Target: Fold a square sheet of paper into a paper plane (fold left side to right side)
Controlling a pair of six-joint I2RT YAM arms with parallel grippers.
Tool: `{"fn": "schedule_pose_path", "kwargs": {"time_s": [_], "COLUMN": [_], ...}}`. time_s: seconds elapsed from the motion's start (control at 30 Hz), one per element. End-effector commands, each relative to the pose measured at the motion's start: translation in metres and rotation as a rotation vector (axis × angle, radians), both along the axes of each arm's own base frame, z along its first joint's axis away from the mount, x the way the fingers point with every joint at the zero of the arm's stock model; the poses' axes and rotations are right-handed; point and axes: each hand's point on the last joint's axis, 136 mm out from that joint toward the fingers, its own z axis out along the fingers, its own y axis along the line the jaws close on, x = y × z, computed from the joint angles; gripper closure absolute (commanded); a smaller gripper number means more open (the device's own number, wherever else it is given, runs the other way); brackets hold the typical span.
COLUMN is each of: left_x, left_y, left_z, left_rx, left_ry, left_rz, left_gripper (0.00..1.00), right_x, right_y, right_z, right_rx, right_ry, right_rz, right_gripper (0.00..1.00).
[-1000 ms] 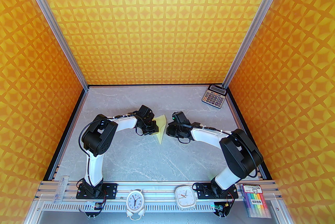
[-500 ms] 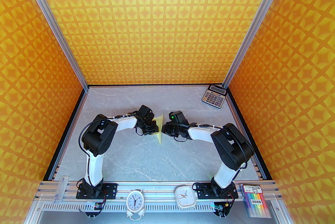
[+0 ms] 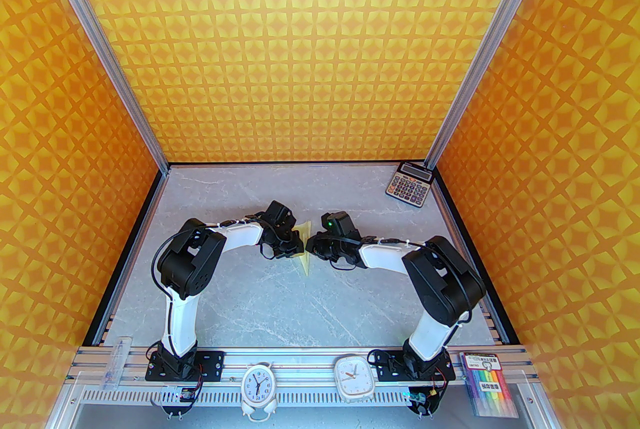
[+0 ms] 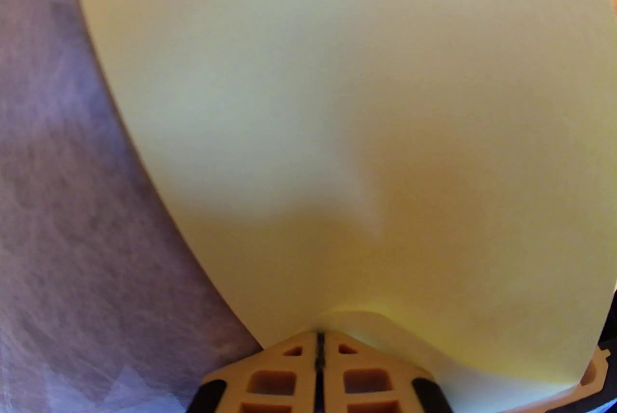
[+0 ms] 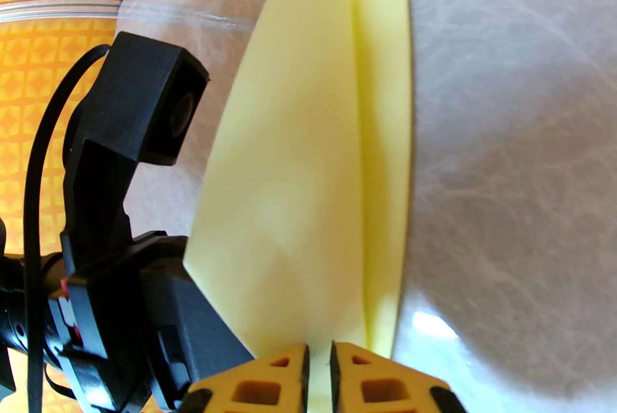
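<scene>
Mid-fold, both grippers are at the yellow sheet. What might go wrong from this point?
1. The left gripper is shut on the square sheet of paper, which bows; more pull might dent or tear it at the pinch.
2. The right gripper straddles the layers with a narrow gap; the far corners look uneven, so the crease may set crooked.
3. In the top view the grippers sit very close and might collide.

The top view is bright, evenly lit and sharp, though the frame posts point(image 3: 102, 51) splay outward towards its edges. In the left wrist view the paper point(image 4: 337, 88) sits too close, soft and shaded at the bottom. In the right wrist view the table point(image 5: 506, 136) is blurred, with white glare at lower right.
</scene>
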Motion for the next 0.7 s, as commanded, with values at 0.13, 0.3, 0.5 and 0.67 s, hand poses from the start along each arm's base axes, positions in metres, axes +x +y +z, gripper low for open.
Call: {"fn": "schedule_pose_path", "kwargs": {"time_s": [0.13,0.3,0.5,0.67], "left_x": [-0.009,-0.005,-0.001,-0.003], "left_y": [0.006,0.007,0.009,0.006], "left_z": [-0.018,-0.01,-0.004,-0.004], "left_rx": [0.063,0.056,0.035,-0.017], "left_ry": [0.039,0.02,-0.009,-0.024], "left_rz": [-0.012,-0.008,0.006,0.004], "left_gripper": [0.88,0.87,1.0,1.0], "right_x": [-0.007,-0.008,-0.009,-0.01], "right_y": [-0.001,-0.004,-0.004,-0.006], "right_z": [-0.026,-0.031,-0.035,-0.036], "right_rx": [-0.023,-0.041,-0.05,-0.064], "right_ry": [0.057,0.065,0.071,0.072], "right_rz": [0.011,0.015,0.018,0.023], "right_gripper": [0.82,0.82,0.82,0.82]}}
